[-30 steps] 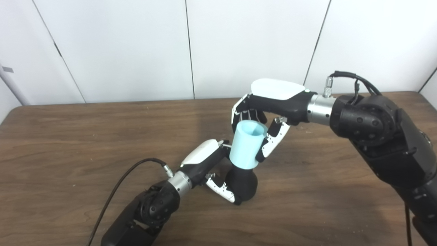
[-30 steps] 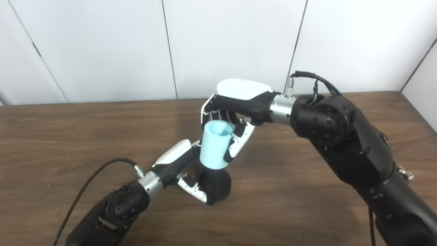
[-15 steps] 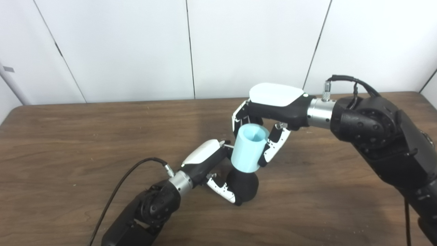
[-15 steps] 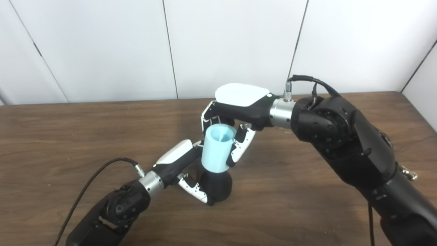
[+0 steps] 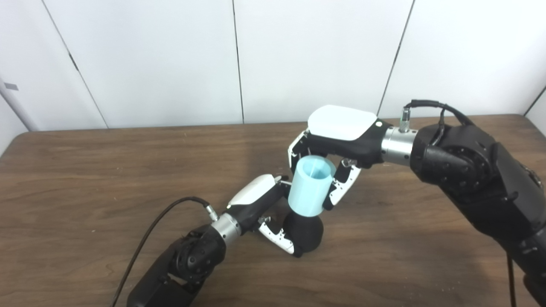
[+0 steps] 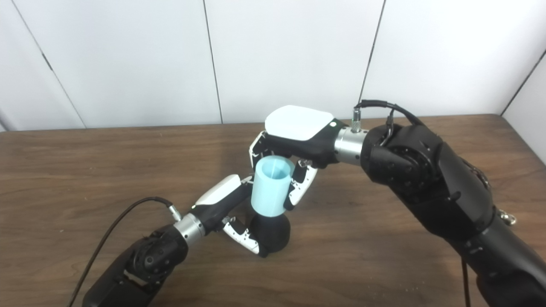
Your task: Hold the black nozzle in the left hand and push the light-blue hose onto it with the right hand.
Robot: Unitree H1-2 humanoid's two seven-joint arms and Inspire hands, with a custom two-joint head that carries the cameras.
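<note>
Left hand (image 5: 266, 209) grips the black nozzle (image 5: 303, 232) low on the tabletop (image 5: 85, 179), bracing it upright, while the right hand (image 5: 337, 149) clasps the light-blue hose (image 5: 309, 192) from above, seated over the nozzle's top for a downward push.

text: none readable | labels: none | brands: none | numbers: none

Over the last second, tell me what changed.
The right robot hand sank slightly, pressing the light-blue hose further down onto the black nozzle. The left robot hand kept its grip on the nozzle, which stayed put on the table.
</note>
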